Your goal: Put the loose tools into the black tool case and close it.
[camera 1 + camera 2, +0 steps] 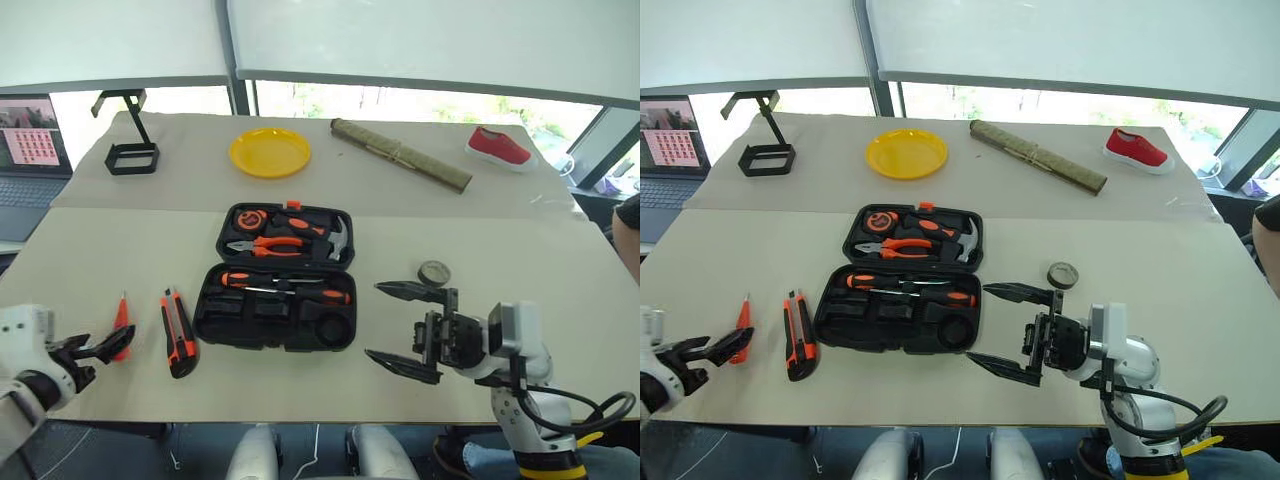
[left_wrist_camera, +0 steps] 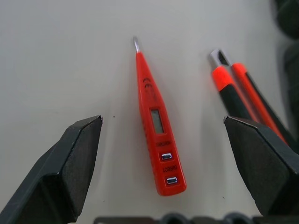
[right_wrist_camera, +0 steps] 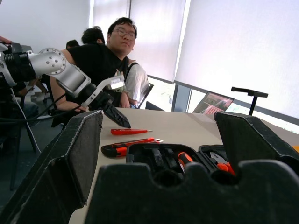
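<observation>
At table centre: black tool case (image 1: 276, 277), lid open flat, two screwdrivers (image 1: 285, 283) seated in its near half. At the case's 9 o'clock: utility knife (image 1: 177, 332), then tester screwdriver (image 1: 122, 322), both loose. At its 3 o'clock: grey roll (image 1: 434, 272). Left gripper (image 1: 100, 345), fingers spread wide, empty, at the tester. Right gripper (image 1: 405, 328), fingers wide apart, empty, near the roll.

The two head views look down from above the table (image 1: 420, 235), sharing the open case (image 1: 278, 278) at centre. The left wrist view hangs close over the tester screwdriver (image 2: 156, 119), which points toward 12 o'clock. The right wrist view looks low and level across the table, sharing that case.
</observation>
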You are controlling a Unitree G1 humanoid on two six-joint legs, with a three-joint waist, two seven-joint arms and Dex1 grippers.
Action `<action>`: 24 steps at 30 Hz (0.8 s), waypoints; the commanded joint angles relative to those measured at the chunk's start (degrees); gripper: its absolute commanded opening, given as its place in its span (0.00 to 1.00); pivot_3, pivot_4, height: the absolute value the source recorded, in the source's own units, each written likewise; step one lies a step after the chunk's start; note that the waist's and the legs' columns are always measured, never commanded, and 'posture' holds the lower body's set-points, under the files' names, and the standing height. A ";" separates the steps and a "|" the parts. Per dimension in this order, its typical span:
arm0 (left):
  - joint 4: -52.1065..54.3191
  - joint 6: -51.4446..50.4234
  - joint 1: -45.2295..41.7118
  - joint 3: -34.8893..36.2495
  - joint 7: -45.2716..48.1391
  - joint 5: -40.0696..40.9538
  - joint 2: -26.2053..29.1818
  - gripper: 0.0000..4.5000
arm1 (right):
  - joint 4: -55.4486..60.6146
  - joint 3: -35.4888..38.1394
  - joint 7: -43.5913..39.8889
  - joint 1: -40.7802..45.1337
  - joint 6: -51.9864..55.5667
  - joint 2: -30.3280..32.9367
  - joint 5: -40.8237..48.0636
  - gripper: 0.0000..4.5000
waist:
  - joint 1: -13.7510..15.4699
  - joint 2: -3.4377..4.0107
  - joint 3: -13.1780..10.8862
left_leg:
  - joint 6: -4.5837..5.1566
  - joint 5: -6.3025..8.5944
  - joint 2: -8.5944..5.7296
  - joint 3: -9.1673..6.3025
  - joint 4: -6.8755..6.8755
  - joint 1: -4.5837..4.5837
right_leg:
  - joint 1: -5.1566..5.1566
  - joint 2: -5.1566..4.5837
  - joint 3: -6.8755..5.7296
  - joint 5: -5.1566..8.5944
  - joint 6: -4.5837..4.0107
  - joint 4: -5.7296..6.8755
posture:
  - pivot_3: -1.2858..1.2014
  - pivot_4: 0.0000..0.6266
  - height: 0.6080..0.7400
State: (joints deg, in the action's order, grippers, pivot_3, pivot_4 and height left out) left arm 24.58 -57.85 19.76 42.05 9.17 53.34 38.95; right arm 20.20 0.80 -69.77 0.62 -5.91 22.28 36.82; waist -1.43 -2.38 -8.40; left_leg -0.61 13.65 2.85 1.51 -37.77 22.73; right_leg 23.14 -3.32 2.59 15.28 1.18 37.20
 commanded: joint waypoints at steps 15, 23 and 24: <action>-5.10 12.36 -4.68 -5.69 7.50 -12.84 -1.16 0.10 | -0.08 0.70 0.46 0.39 -1.66 1.77 0.04 1.00 | 1.10 0.40 0.07 | 0.00 0.00 -0.13 0.26 -0.01 -0.12 | -0.14 -0.11 0.00 0.00 0.01 -0.03 | 0.52 0.24 1.00; -11.47 36.75 -13.99 -13.53 48.09 -15.45 12.03 0.10 | 1.22 4.87 2.77 -1.11 0.66 6.43 0.67 1.00 | 1.87 0.23 0.04 | -0.04 -0.03 -0.12 0.50 -0.04 0.08 | -0.04 -0.09 -0.10 0.03 -0.04 -0.12 | 0.52 0.24 1.00; -12.16 38.41 -16.58 -17.37 51.97 -16.97 13.76 0.10 | 1.36 5.57 3.50 -1.41 1.34 7.28 0.50 1.00 | 1.87 0.26 0.03 | -0.04 -0.03 -0.12 0.56 -0.03 0.07 | -0.04 -0.10 -0.07 0.03 -0.03 -0.12 | 0.52 0.24 1.00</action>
State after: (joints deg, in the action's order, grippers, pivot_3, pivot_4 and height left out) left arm 12.62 -22.90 5.15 29.46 54.03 38.10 51.14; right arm 19.73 3.90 -67.41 -0.63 -5.47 28.62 36.46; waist 0.43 -2.12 -8.38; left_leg -0.65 13.62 2.74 2.10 -37.81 22.80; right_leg 23.11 -3.42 2.55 15.30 1.17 37.06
